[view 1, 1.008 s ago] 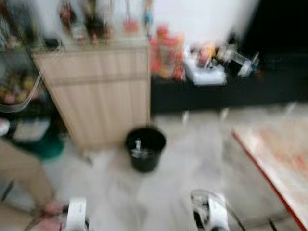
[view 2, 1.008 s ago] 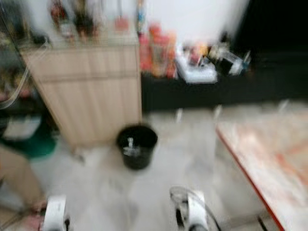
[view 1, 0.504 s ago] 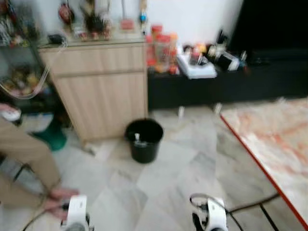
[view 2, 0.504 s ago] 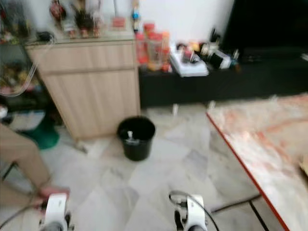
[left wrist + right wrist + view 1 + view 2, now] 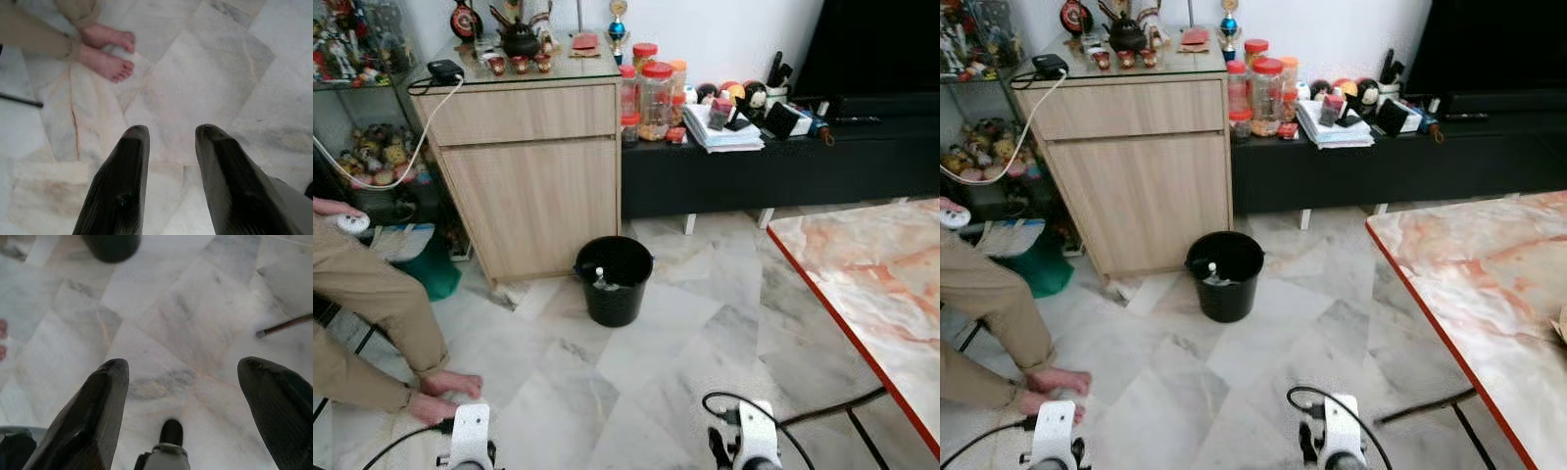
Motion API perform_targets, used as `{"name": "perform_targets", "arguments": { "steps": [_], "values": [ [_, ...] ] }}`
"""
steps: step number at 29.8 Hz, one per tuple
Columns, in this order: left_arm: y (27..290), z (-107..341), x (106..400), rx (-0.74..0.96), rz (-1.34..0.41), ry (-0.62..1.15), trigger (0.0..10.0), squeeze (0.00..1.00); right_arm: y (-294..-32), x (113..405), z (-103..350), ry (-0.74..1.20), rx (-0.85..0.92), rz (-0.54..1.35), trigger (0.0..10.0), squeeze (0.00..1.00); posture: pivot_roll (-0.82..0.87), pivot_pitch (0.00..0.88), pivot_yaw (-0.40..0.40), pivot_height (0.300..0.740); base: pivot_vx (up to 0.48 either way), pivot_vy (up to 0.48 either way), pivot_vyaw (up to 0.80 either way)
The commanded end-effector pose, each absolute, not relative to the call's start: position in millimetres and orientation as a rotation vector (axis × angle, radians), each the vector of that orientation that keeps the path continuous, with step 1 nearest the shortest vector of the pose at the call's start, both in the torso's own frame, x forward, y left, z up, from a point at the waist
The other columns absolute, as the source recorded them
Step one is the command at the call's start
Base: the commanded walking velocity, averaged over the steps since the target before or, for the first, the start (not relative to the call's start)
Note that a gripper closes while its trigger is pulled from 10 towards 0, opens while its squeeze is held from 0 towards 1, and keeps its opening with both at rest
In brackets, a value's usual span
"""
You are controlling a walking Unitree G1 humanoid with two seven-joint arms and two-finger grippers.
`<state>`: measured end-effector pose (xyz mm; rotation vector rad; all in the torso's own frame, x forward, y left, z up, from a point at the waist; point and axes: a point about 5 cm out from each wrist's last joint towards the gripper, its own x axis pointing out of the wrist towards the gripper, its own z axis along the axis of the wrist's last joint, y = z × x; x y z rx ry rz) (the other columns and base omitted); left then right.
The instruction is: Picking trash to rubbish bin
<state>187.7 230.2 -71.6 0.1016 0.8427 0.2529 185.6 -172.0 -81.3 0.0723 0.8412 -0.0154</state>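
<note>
From the head views, a black rubbish bin (image 5: 614,279) stands on the marble floor (image 5: 705,323) before a wooden cabinet (image 5: 533,181) (something pale lies inside it). Both arms hang low.

In the left wrist view, the left claw (image 5: 171,134) hangs slightly parted, empty, above tiles near a person's feet (image 5: 105,51).

In the right wrist view, the right claw (image 5: 183,369) gapes wide, empty, well apart from the bin.
</note>
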Motion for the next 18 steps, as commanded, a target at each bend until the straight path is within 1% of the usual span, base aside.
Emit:
{"name": "perform_targets", "arguments": {
  "steps": [1,18],
  "values": [
    [229.6,-69.9,191.8,0.096,0.258,0.839,10.0,0.00,-173.6,186.5,-80.9,0.845,0.072,-0.022,10.0,0.00,-0.05,0.001,-0.021,0.740,0.000,0.000,-0.77],
    [231.2,-68.9,193.1,0.099,0.262,0.836,10.0,0.00,-172.3,185.5,-81.7,0.854,0.066,-0.023,10.0,0.00,-0.05,0.001,-0.016,0.740,0.000,0.000,-0.76]
  ]
}}
